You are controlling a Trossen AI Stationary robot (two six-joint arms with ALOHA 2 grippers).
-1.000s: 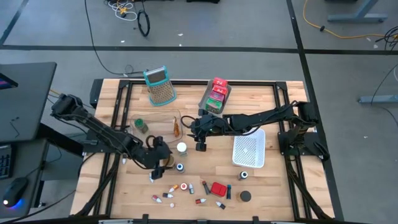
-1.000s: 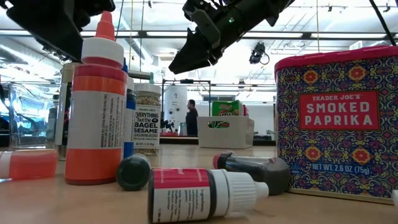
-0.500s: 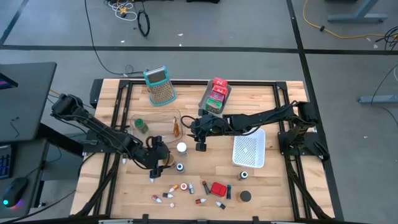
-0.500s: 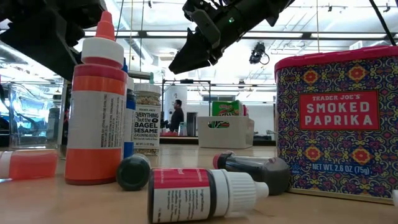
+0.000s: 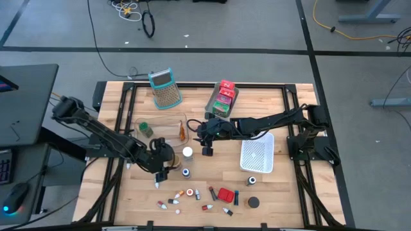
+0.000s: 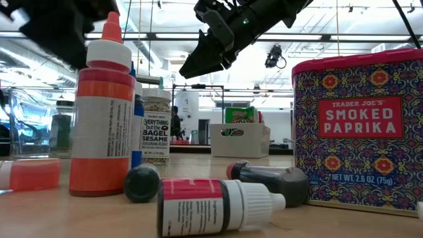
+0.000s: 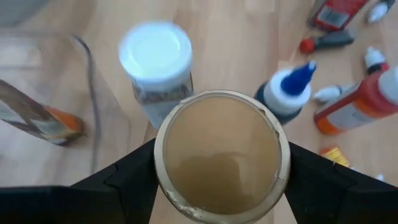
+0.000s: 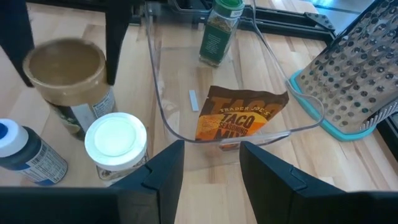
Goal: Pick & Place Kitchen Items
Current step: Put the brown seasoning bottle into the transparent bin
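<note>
**Left jaws closing in on the tan-lidded jar**

Compared with a second ago: left gripper [image 5: 164, 156] nudged slightly toward mid-table, jaws drawn in from wide. Now snug against both sides of the tan-lidded jar [image 7: 221, 155], by the look of the wrist view. Reads as a fresh grip, so probably pick step nearly done, lift and place still to come. Can't tell whether it's off the wooden table [image 5: 282, 192] yet.

Jar location: left of centre, just beside the white-lidded jar [image 5: 187, 153] and near the blue-capped bottle [image 7: 289, 93].

No change at the right gripper [image 5: 207, 146]. Hovering mid-table, fingers apart, nothing between them, looking at the clear tub [image 8: 186, 134] with the taco mix packet [image 8: 239, 118] inside.

Materials, for what it's worth:
- Short round jar, flat matte tan lid, paper label on smooth sides. Likely fine for a side pinch, could slip if squeezed lightly.
- Thin, rigid, see-through plastic for the tub; crinkly foil-ish packet.
- Perforated metal grater [image 8: 354, 81] with teal rim, beside the tub.
- White mesh basket [image 5: 257, 156] by the right arm, maybe the drop spot, only guessing.
</note>
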